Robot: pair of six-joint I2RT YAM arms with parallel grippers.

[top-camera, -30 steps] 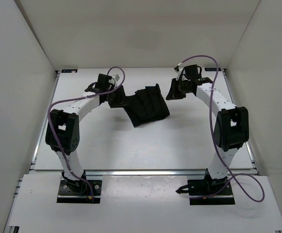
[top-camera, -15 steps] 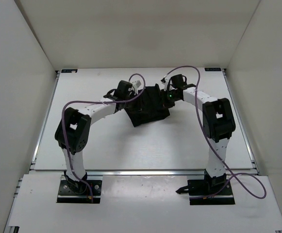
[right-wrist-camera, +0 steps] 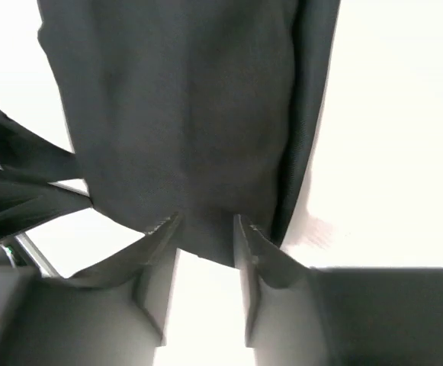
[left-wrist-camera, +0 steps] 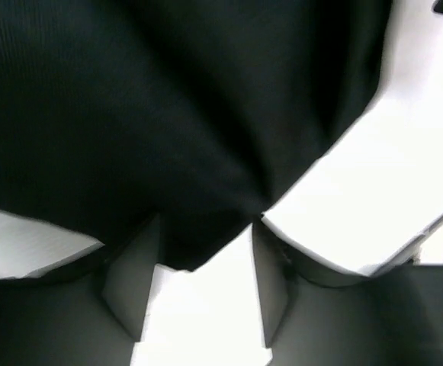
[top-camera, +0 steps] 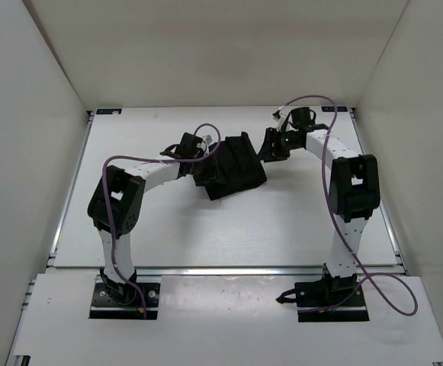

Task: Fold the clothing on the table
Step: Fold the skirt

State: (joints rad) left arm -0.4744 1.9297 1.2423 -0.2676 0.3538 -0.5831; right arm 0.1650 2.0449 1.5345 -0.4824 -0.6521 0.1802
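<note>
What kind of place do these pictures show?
Most likely a laboratory robot cell: plain white walls enclose a flat white table, two white-and-black robot arms, left and right, are bolted at its near edge, and one black pleated fabric garment lies on it.

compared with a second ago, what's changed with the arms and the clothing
The left end effector moved right, reaching in over the left part of the clothing, which still lies in much the same heap. The right end effector swung in to the clothing, then backed off to the right, jaws apart. The heap's place on the table is about the same.
</note>
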